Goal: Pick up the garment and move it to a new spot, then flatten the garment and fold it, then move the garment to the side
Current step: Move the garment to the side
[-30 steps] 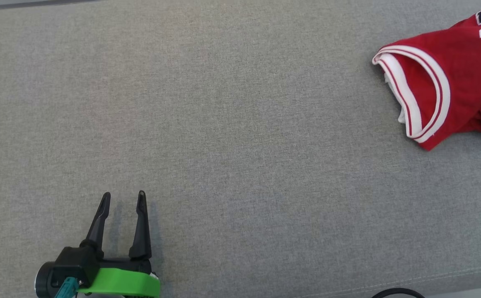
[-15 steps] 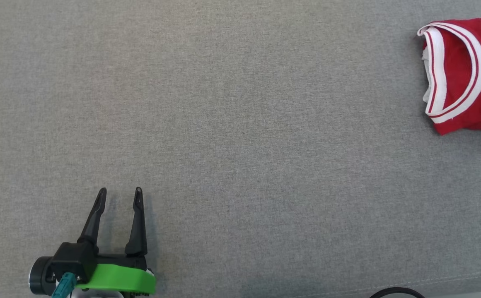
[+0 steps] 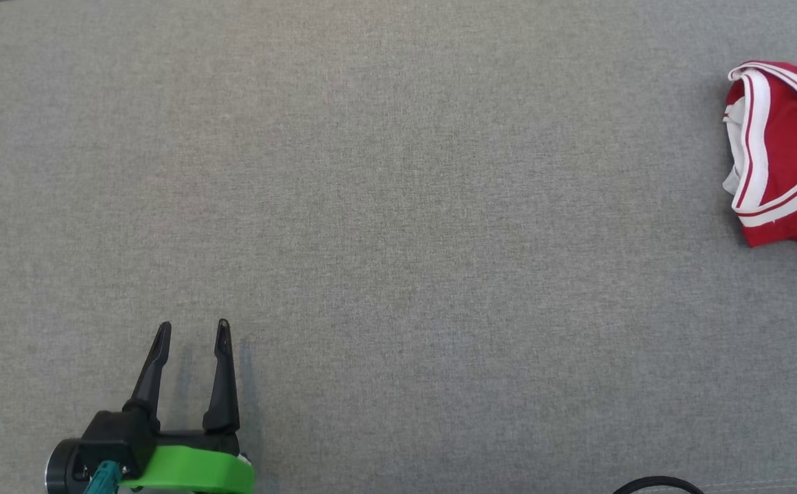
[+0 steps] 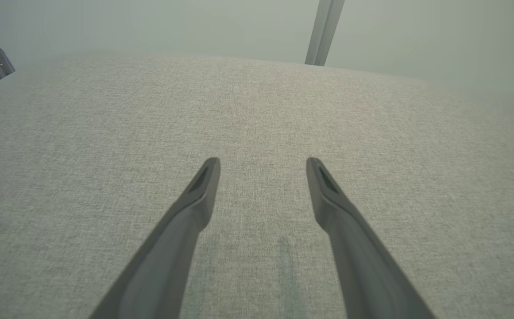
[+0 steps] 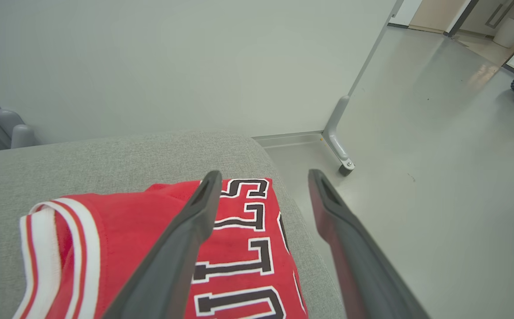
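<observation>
While the left gripper is hanging low over the bare grey surface at the near left, fingers spread and nothing between them, the red jersey is lying way over at the far right end, well apart from it. So the right arm is clearly the nearer one here. In the right wrist view the right gripper is hovering above the jersey's lettered part, fingers wide apart and gripping nothing, one finger lining up over the red cloth and the other over the floor past the surface's end. The jersey is looking like a folded bundle, with the white-trimmed collar facing the robot's left and the rest running off to the right, so I'm guessing its long axis is going left to right. I'm reading the set-aside step as about done. If it's needing more nudging, that's the right arm's job, and pushing further right is risking a slide off the edge.
</observation>
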Available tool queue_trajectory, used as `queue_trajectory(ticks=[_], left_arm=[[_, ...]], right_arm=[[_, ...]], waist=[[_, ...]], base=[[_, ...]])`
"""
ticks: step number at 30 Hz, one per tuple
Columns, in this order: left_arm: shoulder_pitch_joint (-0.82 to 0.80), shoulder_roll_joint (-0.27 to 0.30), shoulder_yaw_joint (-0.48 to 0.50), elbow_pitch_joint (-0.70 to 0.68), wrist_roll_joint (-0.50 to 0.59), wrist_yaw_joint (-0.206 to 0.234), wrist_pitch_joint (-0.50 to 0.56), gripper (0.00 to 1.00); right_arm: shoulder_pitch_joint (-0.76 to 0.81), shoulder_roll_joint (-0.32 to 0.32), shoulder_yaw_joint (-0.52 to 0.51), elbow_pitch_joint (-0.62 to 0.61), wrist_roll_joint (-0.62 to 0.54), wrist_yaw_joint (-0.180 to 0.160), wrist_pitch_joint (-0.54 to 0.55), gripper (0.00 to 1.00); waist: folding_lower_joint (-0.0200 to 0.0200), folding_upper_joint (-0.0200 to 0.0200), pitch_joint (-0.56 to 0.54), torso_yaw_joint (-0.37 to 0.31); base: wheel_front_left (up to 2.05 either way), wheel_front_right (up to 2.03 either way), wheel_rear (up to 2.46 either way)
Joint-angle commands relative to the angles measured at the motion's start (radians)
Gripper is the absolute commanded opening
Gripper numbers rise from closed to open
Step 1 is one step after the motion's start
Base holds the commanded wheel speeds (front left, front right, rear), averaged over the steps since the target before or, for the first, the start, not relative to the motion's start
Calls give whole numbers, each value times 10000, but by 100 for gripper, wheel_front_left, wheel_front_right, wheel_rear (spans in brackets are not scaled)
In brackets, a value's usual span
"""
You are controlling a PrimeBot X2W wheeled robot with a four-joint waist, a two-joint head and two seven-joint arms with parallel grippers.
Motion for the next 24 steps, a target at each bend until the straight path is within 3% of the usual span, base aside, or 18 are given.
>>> queue_trajectory(ticks=[1,6,11,16,19,24], left_arm=[[226,22,42,73,-95,70,-26,100],[613,22,165,87,-257,195,-26,100],[961,22,252,122,-363,280,-26,100],[1122,22,427,379,-374,402,-26,100],[1190,21,495,621,-473,510,-26,100],[1098,24,517,967,-507,520,-26,100]], right_arm=[[381,68,27,-130,-150,-15,-506,100],[1330,492,300,-1053,-344,-15,-1785,100],[3075,1068,204,-2772,-109,-15,-2232,100],[5319,2059,-452,-4662,-14,-15,-2296,100],[6984,3077,-850,-5942,-330,-15,-2298,100],[8147,4000,-1133,-6802,-1098,-15,-2299,100]], waist=[[0,1,-565,67],[0,1,-1433,-4],[0,1,-2188,-5],[0,1,-2694,115],[0,1,-2988,183],[0,1,-3150,239]], base=[[0,0,0],[0,0,0],[0,0,0],[0,0,0],[0,0,0],[0,0,0]])
